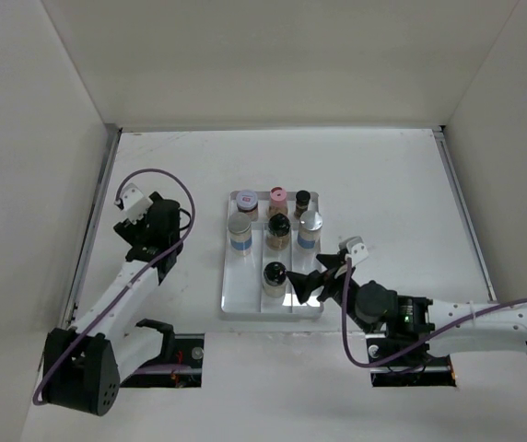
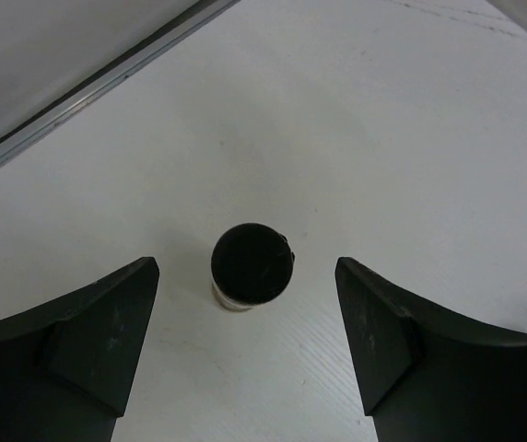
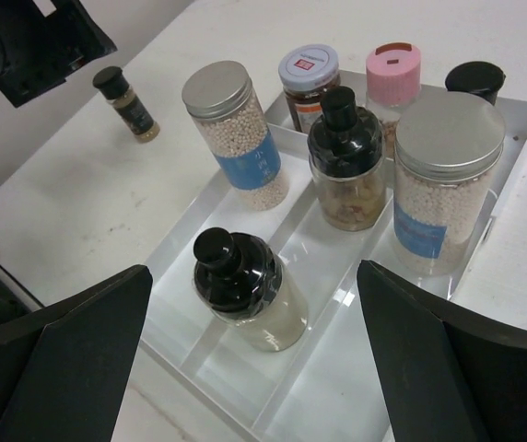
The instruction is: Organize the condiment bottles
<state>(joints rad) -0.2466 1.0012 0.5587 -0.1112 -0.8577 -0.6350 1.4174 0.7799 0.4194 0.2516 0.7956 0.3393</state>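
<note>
Jaws released, like the right gripper [image 3: 254,276], the left gripper [image 2: 247,285] is lined up above the lone bottle [image 2: 251,262] on the tabletop [image 2: 383,138] and risking toppling it if closing off-centre.

White table [image 1: 392,175] – plain white walls [image 1: 263,55] on three sides.

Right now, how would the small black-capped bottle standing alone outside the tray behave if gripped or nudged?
The black-capped bottle looks slim and upright, so an off-centre nudge would probably tip it, then let it roll. Its small hard-looking body likely feels light and stiff.
</note>
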